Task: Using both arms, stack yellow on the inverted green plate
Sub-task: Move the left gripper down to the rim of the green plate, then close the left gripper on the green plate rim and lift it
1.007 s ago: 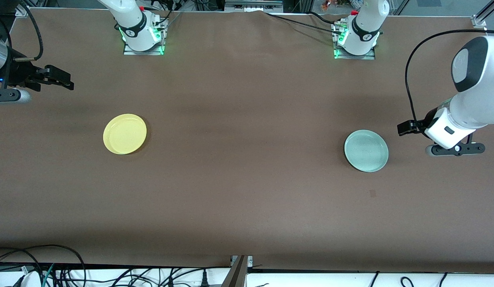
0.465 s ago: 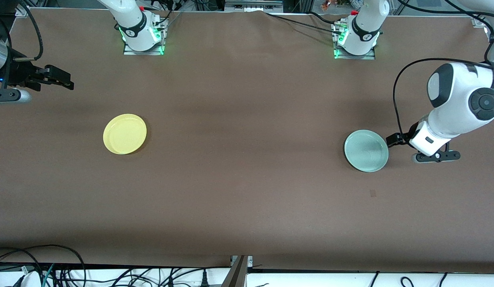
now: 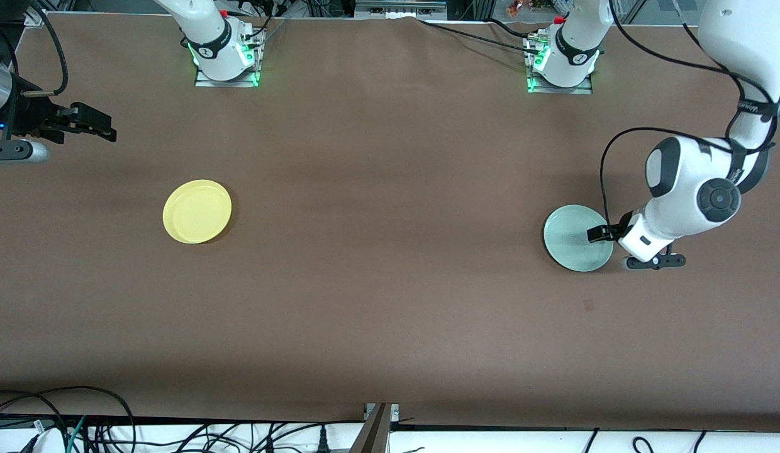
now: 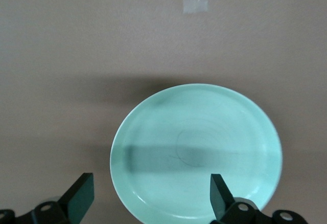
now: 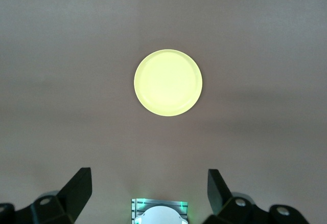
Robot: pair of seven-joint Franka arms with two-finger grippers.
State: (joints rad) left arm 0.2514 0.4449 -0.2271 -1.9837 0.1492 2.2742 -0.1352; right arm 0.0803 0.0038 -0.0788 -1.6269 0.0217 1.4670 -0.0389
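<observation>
The yellow plate (image 3: 197,211) lies rim up on the brown table toward the right arm's end, and shows whole in the right wrist view (image 5: 168,82). The pale green plate (image 3: 573,240) lies hollow side up toward the left arm's end. My left gripper (image 3: 599,234) is open and low over the green plate's edge; in the left wrist view the plate (image 4: 196,150) lies just ahead of the open left gripper (image 4: 150,198), with part of its rim between the fingers. My right gripper (image 3: 100,128) is open and empty, waiting in the air at the table's right-arm end (image 5: 149,188).
The two arm bases (image 3: 226,56) (image 3: 563,63) stand along the table's edge farthest from the front camera. A small tape patch (image 3: 588,305) lies nearer the front camera than the green plate. Cables (image 3: 82,428) hang at the near edge.
My left arm has swung in from the table's end and come down, bringing its gripper from beside the green plate to over its edge. The right arm and both plates have not moved.
</observation>
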